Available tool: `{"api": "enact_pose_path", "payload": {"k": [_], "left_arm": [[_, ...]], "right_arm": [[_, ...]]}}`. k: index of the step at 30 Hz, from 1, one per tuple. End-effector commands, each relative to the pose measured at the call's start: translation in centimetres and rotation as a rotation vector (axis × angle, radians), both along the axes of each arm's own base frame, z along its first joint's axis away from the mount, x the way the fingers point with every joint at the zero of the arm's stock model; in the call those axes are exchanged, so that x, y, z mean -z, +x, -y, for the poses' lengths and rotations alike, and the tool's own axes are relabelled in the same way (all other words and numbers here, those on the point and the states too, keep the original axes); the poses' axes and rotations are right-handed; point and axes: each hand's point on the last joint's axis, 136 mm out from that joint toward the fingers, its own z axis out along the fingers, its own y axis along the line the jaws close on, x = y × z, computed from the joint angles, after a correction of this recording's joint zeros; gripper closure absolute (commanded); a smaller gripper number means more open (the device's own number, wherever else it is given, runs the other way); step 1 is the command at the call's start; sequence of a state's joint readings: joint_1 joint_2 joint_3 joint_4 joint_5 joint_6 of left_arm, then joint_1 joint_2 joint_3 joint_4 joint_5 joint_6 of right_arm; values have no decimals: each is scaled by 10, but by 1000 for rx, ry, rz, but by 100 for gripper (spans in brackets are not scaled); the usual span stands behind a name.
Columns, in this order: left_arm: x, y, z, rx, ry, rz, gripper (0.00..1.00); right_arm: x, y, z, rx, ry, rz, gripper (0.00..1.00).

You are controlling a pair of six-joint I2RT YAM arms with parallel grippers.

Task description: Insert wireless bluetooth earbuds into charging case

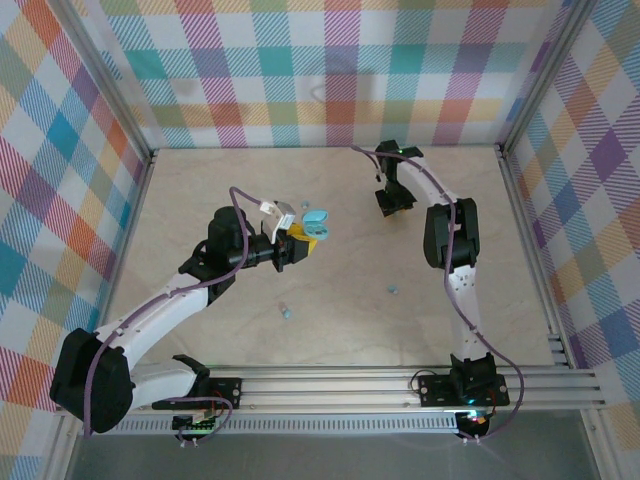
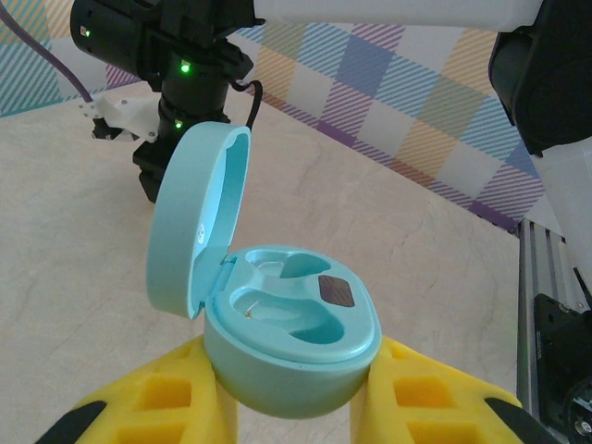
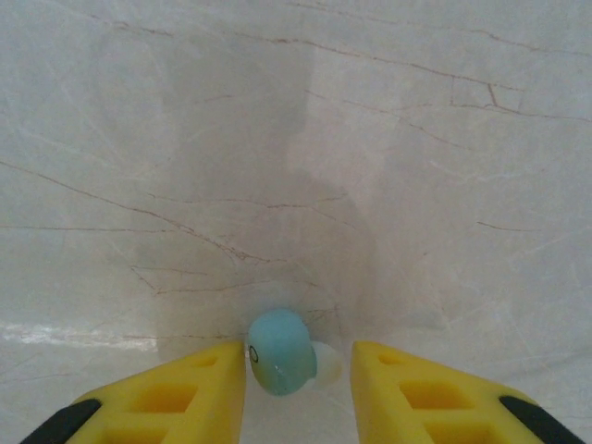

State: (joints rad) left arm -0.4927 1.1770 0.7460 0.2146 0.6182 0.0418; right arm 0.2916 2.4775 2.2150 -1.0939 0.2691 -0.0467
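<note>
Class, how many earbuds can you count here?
3. One earbud sits between the right gripper's fingers; a second earbud lies on the table, right of centre; a third earbud lies left of it. Others may be hidden.

Charging case [image 2: 291, 356] sits between the left gripper's [image 2: 294, 350] fingers, its lid raised on the left; an earbud [image 3: 277, 353] sits between the right gripper's [image 3: 298, 351] fingers, against the left one.

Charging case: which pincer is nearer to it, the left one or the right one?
Left. The left pincer holds the charging case between its yellow fingers. The right pincer is apart from it, further right over the table, with an earbud between its tips.
</note>
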Motion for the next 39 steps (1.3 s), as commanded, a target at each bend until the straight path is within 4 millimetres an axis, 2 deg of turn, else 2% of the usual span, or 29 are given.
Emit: {"api": "enact_pose_path", "payload": {"k": [1, 9, 19, 32, 39], "left_arm": [[-16, -1, 1, 6, -27, 40, 97], [-18, -3, 0, 12, -26, 44, 97], [-14, -3, 0, 14, -17, 41, 97], [-13, -4, 0, 15, -10, 42, 97], [-16, -5, -1, 14, -12, 48, 98]], "right_arm": [[-10, 2, -5, -44, -26, 15, 64], [-12, 5, -13, -107, -26, 22, 61], [2, 1, -11, -115, -38, -15, 64], [8, -3, -9, -119, -51, -38, 71], [1, -5, -9, -93, -42, -32, 76]]}}
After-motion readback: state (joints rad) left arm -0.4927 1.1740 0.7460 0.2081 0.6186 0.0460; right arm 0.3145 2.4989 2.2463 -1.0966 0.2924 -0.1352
